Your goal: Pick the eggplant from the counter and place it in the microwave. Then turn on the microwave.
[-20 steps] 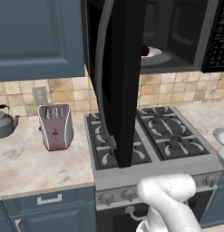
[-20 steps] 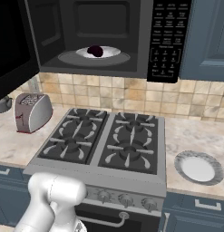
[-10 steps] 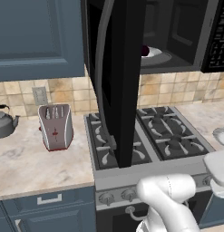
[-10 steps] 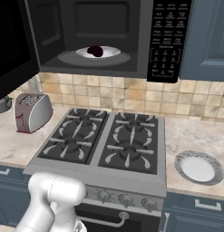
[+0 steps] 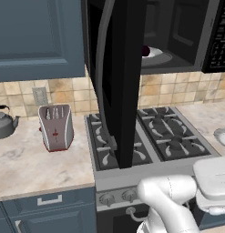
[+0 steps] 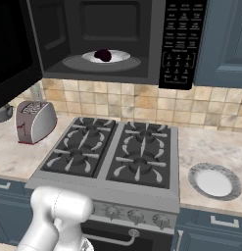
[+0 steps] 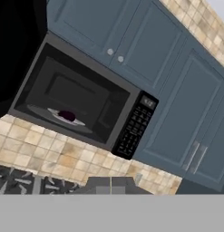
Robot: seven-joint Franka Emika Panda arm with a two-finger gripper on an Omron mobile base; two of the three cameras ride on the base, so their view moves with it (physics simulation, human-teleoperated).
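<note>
No legible text anywhere. The microwave (image 6: 112, 41) keypad (image 6: 180, 41) carries rows of small pale marks on black buttons, too small and blurred to read in right base view, same in hand view and at the edge of left base view. Toaster (image 5: 55, 127) has a small red mark on its front, not readable as a sign or brand.

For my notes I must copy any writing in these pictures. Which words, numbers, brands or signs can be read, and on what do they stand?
No text here can be read.
Black microwave keypad: rows of pale marks on the buttons, too small and blurred to read.
Small silver toaster: one red mark on its front, no letters to make out.
Grey stove knobs: no marks that I can read.
</note>
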